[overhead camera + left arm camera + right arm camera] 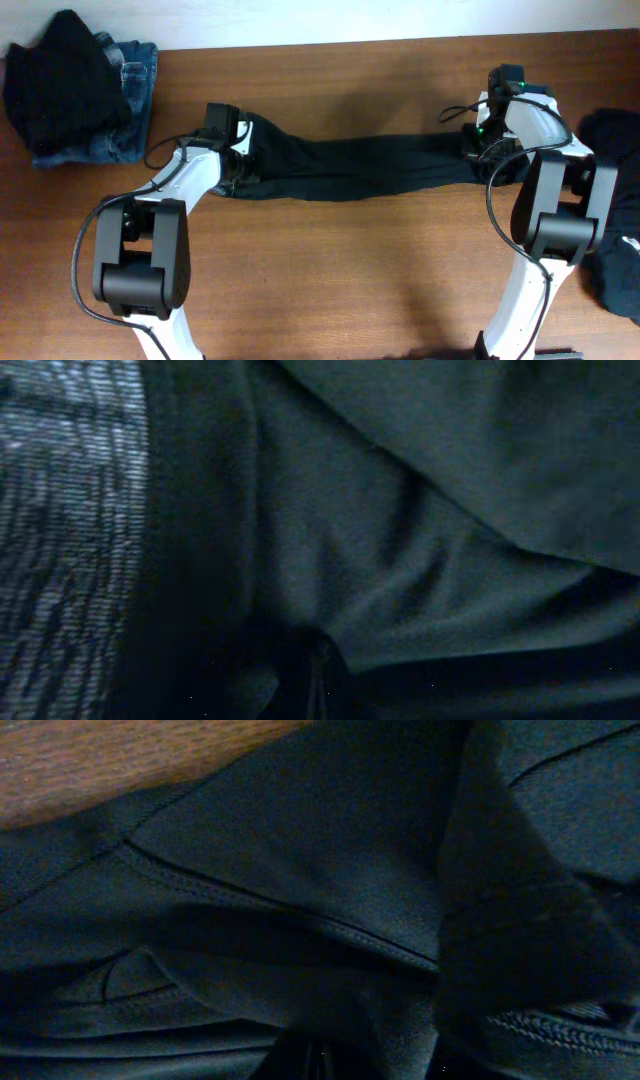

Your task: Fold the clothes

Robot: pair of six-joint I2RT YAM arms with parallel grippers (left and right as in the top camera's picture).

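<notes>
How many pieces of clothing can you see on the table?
4, maybe more: a black ribbed garment on blue jeans at the far left, a long black garment stretched across the middle, and a dark heap at the right edge that may hide others.

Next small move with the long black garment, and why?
Probably open the right pincer, letting go of its end of the black garment: each pincer is shut on one end, and it lies stretched straight along the table.
</notes>
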